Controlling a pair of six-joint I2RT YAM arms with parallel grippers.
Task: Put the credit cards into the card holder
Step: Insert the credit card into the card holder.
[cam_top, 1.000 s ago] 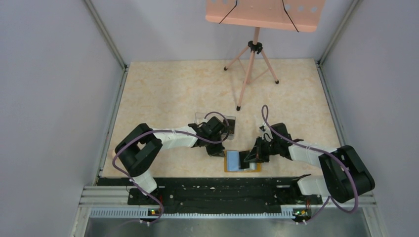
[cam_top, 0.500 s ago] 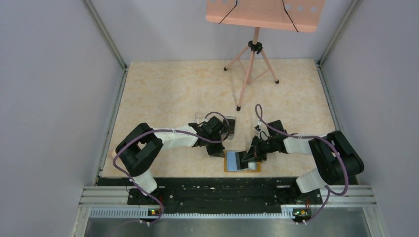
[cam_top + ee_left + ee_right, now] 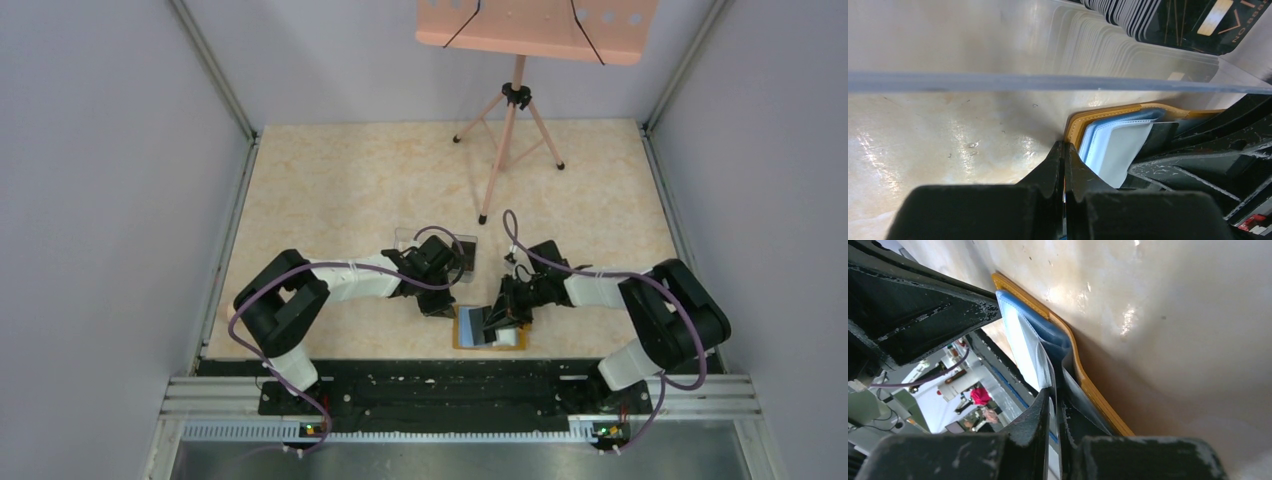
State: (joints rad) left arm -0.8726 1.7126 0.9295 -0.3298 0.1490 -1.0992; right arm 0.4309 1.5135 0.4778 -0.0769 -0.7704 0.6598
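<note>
The right hand (image 3: 498, 318) had slid further left over the open card holder (image 3: 470, 328) by the front edge of the bench (image 3: 350, 180), forearm swung inward, fingers pinched shut on a dark credit card (image 3: 1159, 136) tucked beside the blue-grey pocket (image 3: 1020, 340). The left hand (image 3: 437, 303) had not moved, closed at the holder's left edge, crowded against the clear box (image 3: 405, 238) of stacked cards (image 3: 1128, 15). A pink music stand (image 3: 515, 95) stood well behind.

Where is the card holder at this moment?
Top view: the card holder lies open at the near edge of the table, just right of centre, under the right end effector, with the left end effector at its far-left corner.
</note>
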